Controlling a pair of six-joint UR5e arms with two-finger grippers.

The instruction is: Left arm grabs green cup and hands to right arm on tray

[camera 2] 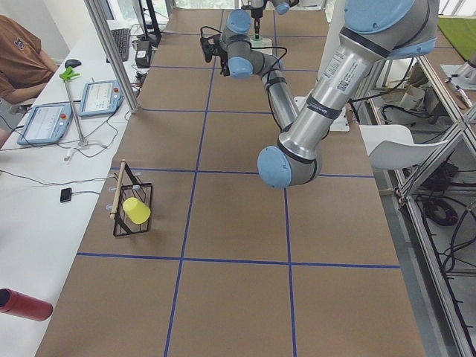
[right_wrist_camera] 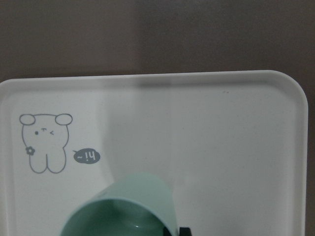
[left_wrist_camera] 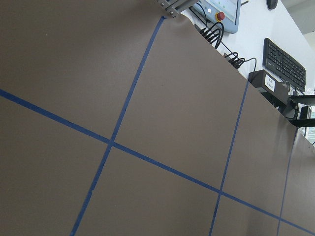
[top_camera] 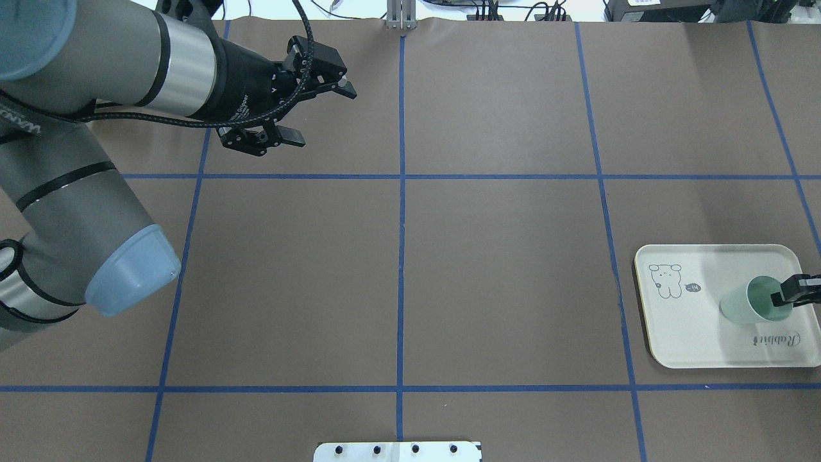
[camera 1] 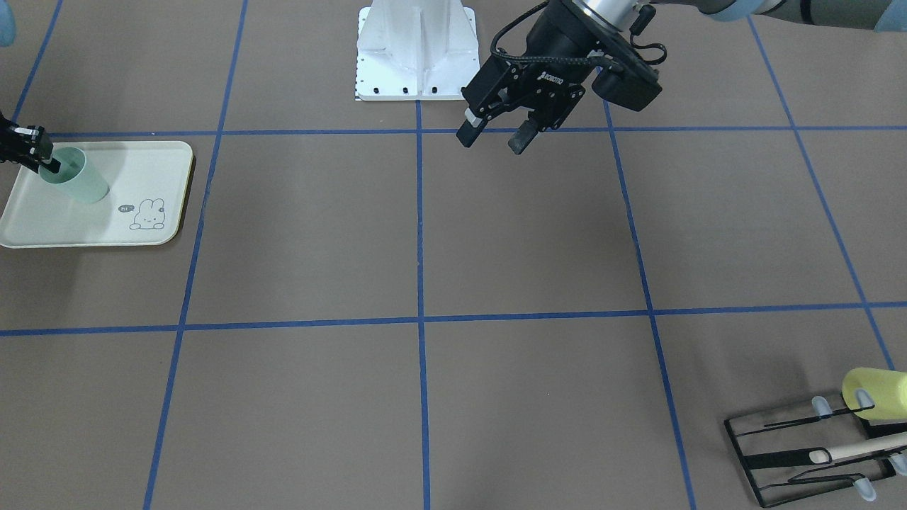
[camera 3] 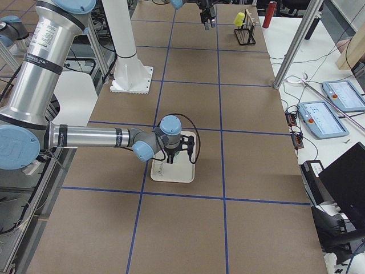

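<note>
Presently the green cup (camera 1: 76, 180), a smooth pale mint tumbler without a handle, stands upright on the cream rabbit tray (camera 1: 85, 223). The right end effector (camera 1: 51, 167) clamps its rim, one finger inside. The left end effector (camera 1: 494, 139) hangs well apart above the worktop (camera 1: 531, 248), fingers spread.

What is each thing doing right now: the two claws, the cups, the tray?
tray: flat on the table.
green cup: upright on the tray, open end up.
right gripper: shut on the green cup's rim, one finger inside.
left gripper: open, empty, above the table.
yellow cup: on its side on the wire rack.
</note>
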